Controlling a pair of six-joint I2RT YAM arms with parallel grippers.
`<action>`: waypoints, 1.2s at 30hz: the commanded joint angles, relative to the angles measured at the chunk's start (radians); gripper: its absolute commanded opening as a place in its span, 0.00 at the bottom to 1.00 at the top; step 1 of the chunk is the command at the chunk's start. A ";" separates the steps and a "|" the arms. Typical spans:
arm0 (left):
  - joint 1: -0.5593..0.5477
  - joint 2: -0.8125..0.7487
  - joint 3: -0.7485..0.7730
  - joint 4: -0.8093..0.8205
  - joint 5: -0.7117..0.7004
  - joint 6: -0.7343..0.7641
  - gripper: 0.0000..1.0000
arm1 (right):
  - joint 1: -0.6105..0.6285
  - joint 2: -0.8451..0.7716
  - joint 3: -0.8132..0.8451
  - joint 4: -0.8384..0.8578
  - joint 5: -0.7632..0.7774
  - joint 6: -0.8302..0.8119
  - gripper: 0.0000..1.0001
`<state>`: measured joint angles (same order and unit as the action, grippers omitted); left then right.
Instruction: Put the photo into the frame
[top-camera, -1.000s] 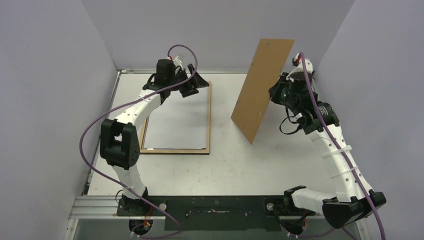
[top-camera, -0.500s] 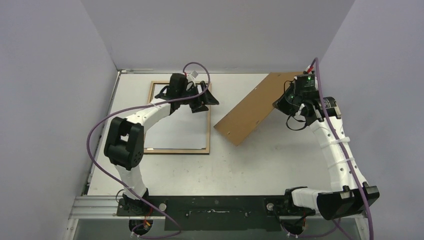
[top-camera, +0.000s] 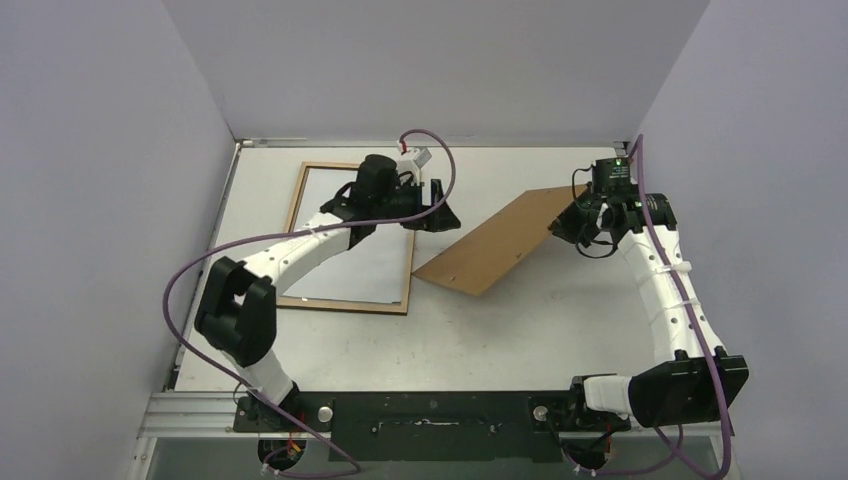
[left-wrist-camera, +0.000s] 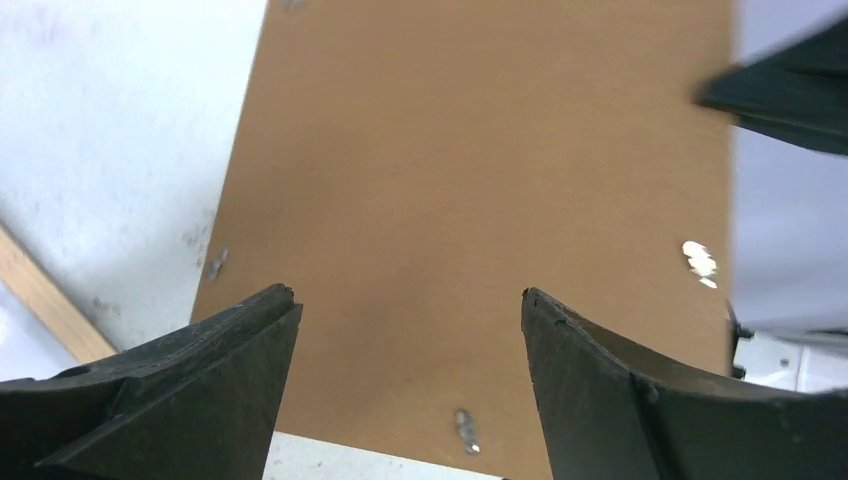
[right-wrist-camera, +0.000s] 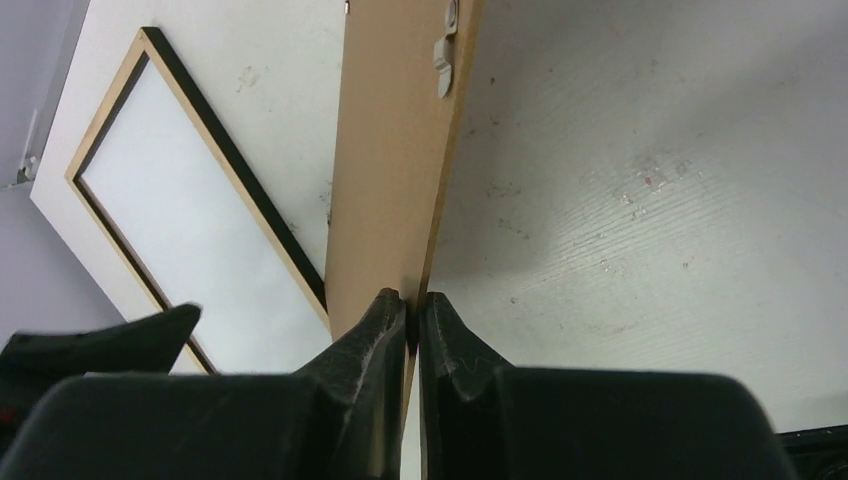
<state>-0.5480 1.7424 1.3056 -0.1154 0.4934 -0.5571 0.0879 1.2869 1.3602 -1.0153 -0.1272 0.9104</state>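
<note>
The frame (top-camera: 342, 304) lies on the table's left half with its light wood back up; its black edge (right-wrist-camera: 240, 165) shows in the right wrist view. A plain white sheet (top-camera: 350, 270) fills the opening, and no printed side shows, so I cannot tell whether it is the photo. My right gripper (top-camera: 572, 222) (right-wrist-camera: 412, 298) is shut on the far right edge of a brown backing board (top-camera: 495, 245) (right-wrist-camera: 395, 150), which slopes down to the table beside the frame. My left gripper (top-camera: 440, 212) (left-wrist-camera: 408, 300) hangs open over the board's (left-wrist-camera: 480, 180) left end, holding nothing.
Grey walls close in the table at the back and on both sides. A small metal turn clip (right-wrist-camera: 442, 50) sits near the board's edge. Bare table (top-camera: 520, 330) lies in front of the board, with the arm bases at the near edge.
My right gripper has tipped the board from nearly upright down to a low slope. My left arm has swung from the frame's far end rightward over the board. The frame has turned slightly.
</note>
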 joint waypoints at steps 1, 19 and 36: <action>-0.046 -0.193 -0.008 0.133 -0.039 0.206 0.79 | -0.003 0.011 -0.015 -0.037 0.033 0.029 0.00; -0.507 -0.447 -0.358 0.326 -0.223 0.968 0.71 | -0.028 0.022 -0.053 -0.043 0.022 0.092 0.00; -0.650 -0.329 -0.412 0.526 -0.646 0.997 0.06 | -0.042 0.028 -0.073 -0.023 -0.049 0.130 0.00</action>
<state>-1.1923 1.3945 0.8299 0.3386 -0.0383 0.4446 0.0444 1.3094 1.3025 -1.0096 -0.1516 1.0351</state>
